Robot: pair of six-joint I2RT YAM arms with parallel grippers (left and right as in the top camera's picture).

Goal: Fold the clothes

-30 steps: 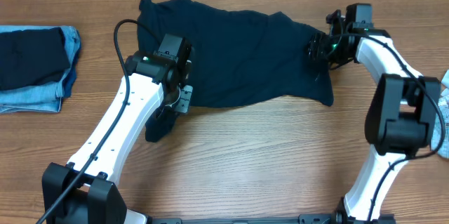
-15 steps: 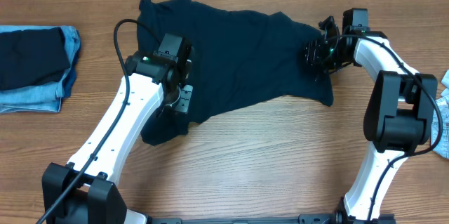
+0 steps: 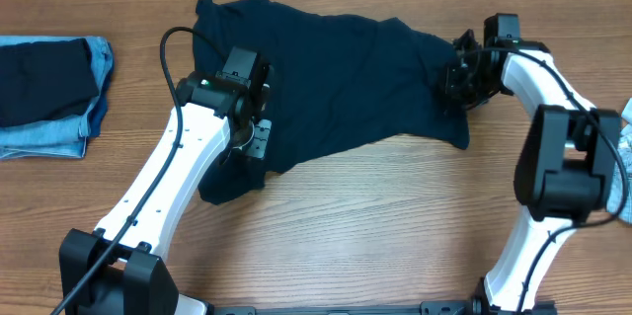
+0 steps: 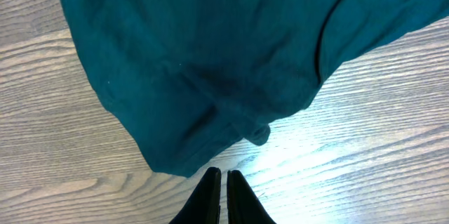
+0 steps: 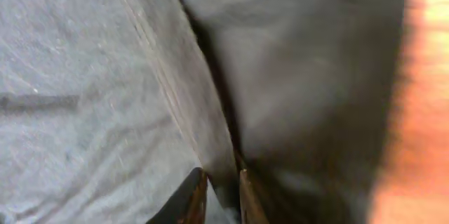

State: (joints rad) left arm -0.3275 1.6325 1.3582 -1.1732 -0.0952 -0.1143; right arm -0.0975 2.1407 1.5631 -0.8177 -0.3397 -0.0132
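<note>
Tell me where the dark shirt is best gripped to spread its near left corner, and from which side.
Probably at the near-left corner of the shirt: it sticks out past the hem as a narrow flap on the bare table. Come from the near side, fingers low, so that one can slide under its free edge.

Shirt (image 3: 336, 78): one, navy. Stack (image 3: 49, 108) at left: one navy piece (image 3: 39, 83), denim (image 3: 49, 139) beneath (layers uncountable, at least one). Arms: two, left arm (image 3: 183, 172), right arm (image 3: 558, 162). Grippers: two, left gripper (image 4: 219, 176), right gripper (image 5: 219, 190). Table (image 3: 375, 236): one.
</note>
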